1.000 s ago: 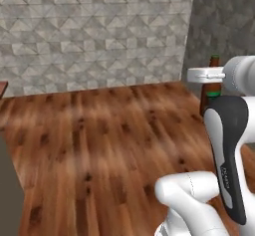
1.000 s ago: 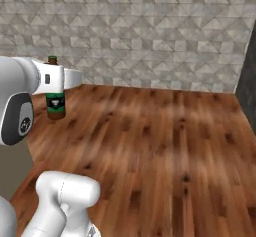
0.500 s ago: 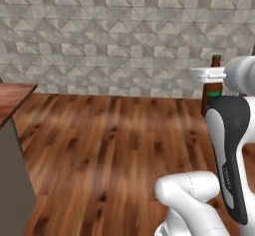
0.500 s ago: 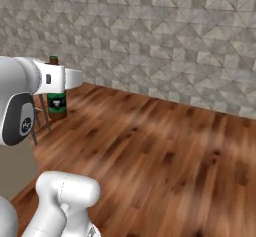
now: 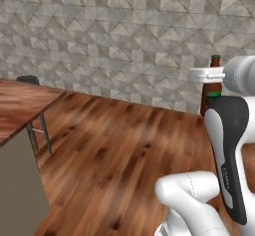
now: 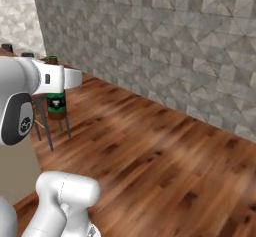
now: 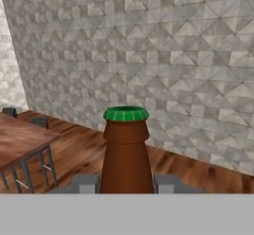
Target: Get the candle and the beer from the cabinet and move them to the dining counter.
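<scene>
Gripper (image 7: 126,184) clamped on the beer (image 7: 126,152), one dark finger tip pressed to each side of the brown glass below the neck, bottle carried upright with its long axis vertical and its cap topmost. Cap reads green in the hand view and in the left base view, not red. Seen from the right base view, label and lower body of the bottle (image 6: 55,103) hanging just under the white hand; seen from the left base view, neck and cap (image 5: 212,83) standing just above and behind the white wrist. Dining counter (image 5: 22,103) well off to the gripper's left, reddish-brown top at about bottle height, its near corner pointing toward the arm; same top (image 7: 17,142) low and left in the hand view, metal legs of a stool (image 7: 31,172) below its edge. Judged from this, next move a carry leftward across the open wood floor, then a set-down on the counter top. Count: one beer, one counter, one arm; two dark stool seats (image 7: 9,112) peeking beyond the top in the hand view. Grey tiled wall straight ahead of the gripper, beyond the bottle
</scene>
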You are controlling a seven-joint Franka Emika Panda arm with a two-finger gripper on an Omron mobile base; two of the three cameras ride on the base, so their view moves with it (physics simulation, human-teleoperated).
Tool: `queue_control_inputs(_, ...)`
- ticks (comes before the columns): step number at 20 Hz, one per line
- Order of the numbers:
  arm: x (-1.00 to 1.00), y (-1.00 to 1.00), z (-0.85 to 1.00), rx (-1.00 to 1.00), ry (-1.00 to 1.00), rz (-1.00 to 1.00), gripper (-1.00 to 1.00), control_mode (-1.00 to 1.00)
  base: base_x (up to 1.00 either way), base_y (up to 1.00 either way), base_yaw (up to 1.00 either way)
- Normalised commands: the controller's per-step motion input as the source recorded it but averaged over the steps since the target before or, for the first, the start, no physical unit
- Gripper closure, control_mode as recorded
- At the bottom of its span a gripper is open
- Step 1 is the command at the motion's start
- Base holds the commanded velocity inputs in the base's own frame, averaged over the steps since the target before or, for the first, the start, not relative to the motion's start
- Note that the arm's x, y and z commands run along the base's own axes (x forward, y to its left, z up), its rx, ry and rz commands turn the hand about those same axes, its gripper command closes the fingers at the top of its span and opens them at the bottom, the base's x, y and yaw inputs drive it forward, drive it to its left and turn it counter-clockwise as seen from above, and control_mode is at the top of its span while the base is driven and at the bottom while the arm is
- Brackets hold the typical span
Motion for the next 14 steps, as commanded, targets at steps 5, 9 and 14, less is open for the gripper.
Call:
queue_control_inputs(5,0.0,0.0,0.0,0.0,0.0,0.0,1.0,1.0,1.0,-0.71,0.46)
queue_control_inputs(9,0.0,0.0,0.0,0.0,0.0,0.0,1.0,1.0,1.0,-0.74,0.45)
queue_control_inputs(14,0.0,0.0,0.0,0.0,0.0,0.0,1.0,1.0,1.0,-0.78,0.44)
